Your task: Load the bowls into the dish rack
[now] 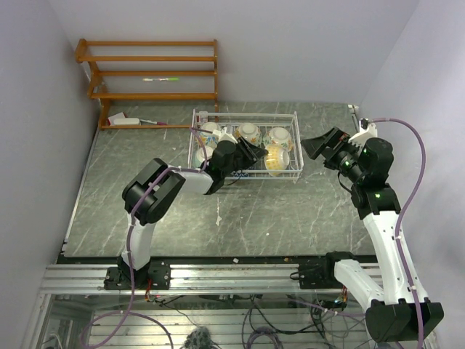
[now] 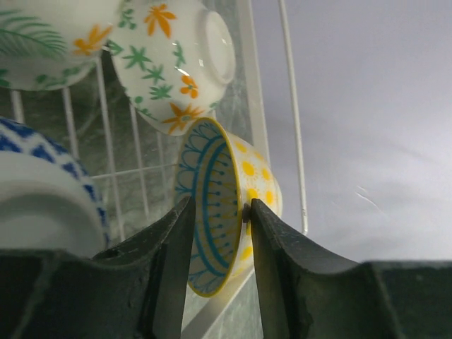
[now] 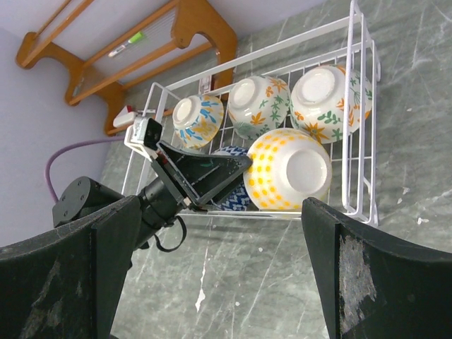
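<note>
The jaws of the left gripper (image 2: 220, 206) were seen a little apart, one on each side of the rim of the yellow bowl (image 2: 212, 176). The gap was set a bit wider than the thin bowl wall. This bowl was stood on its edge in the near right part of the dish rack (image 2: 254, 99). A blue and white bowl (image 2: 35, 205) was placed just left of it. Three flowered bowls (image 3: 258, 106) were lined up in the far row. The jaws of the right gripper (image 1: 323, 149) were spread wide with nothing between them, right of the rack.
</note>
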Tool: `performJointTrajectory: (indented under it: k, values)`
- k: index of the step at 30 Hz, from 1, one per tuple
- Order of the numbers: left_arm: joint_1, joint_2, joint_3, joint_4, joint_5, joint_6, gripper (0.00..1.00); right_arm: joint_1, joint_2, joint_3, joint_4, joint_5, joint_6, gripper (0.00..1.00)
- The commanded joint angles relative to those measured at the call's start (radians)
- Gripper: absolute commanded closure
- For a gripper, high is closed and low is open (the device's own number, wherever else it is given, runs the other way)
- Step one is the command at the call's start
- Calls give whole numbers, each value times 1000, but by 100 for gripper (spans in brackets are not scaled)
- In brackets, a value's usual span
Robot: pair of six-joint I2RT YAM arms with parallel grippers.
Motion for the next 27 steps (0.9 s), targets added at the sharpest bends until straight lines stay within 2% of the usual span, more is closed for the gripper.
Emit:
performJointTrajectory:
  k: [1, 12, 19, 27]
  values:
    - [11, -26, -19, -98, -51, 69, 51, -9, 0, -14, 29, -14, 2, 3]
    - [22, -96, 1, -243, -109, 151, 42, -10, 5, -25, 43, -28, 11, 3]
    - [24, -116, 36, -316, -122, 187, 40, -11, 2, -27, 49, -32, 16, 3]
    - [24, -169, 128, -530, -198, 286, 37, -12, 13, -23, 74, -47, 23, 3]
